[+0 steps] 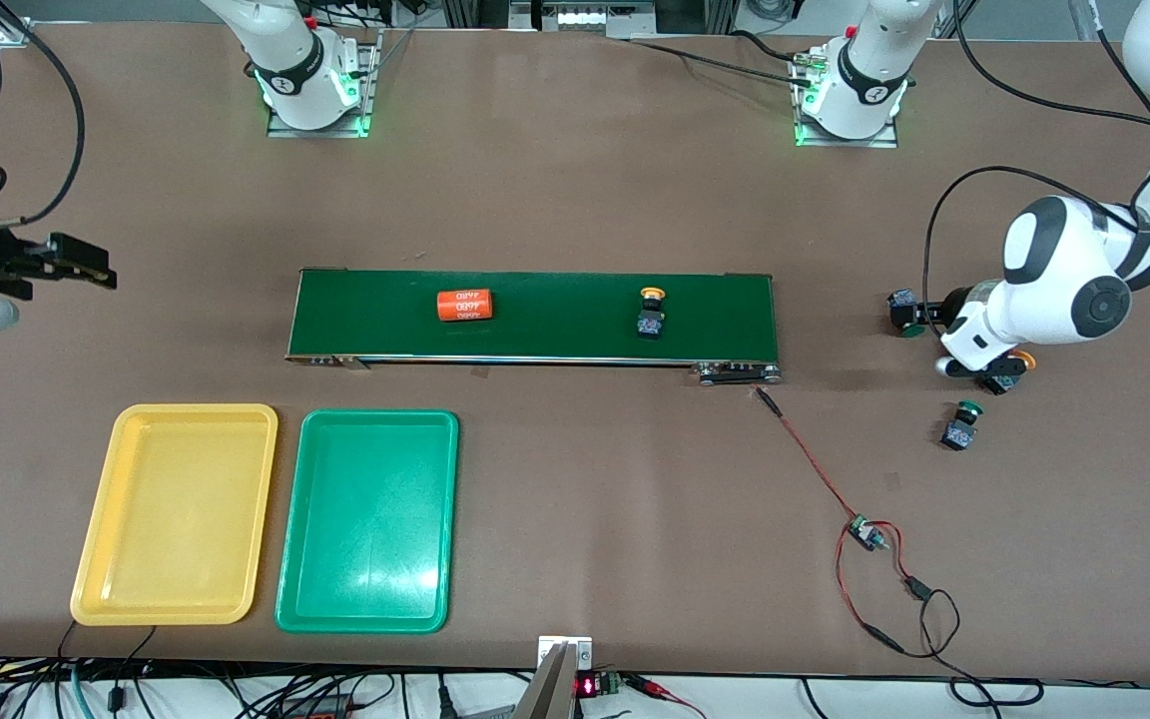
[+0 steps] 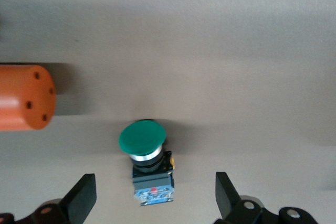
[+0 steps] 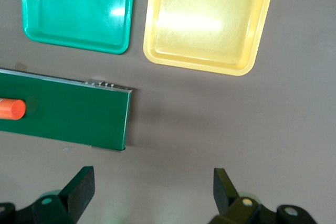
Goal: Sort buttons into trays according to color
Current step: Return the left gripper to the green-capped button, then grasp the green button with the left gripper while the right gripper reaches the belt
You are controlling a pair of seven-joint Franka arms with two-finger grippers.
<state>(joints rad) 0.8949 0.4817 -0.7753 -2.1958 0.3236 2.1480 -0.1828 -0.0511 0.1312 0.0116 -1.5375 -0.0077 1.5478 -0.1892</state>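
Note:
A green button lies on the table at the left arm's end, under my left gripper, which hangs open with one finger on either side of the button's dark body and touches nothing. In the front view that gripper partly hides this button. A second green button lies nearer the front camera. On the conveyor belt sits a yellow button. The yellow tray and the green tray lie side by side, both holding nothing. My right gripper moves open over bare table.
One orange cylinder lies on the belt; another orange cylinder lies beside the green button under the left hand. A red-and-black wire with a small board runs from the belt's end toward the table's front edge.

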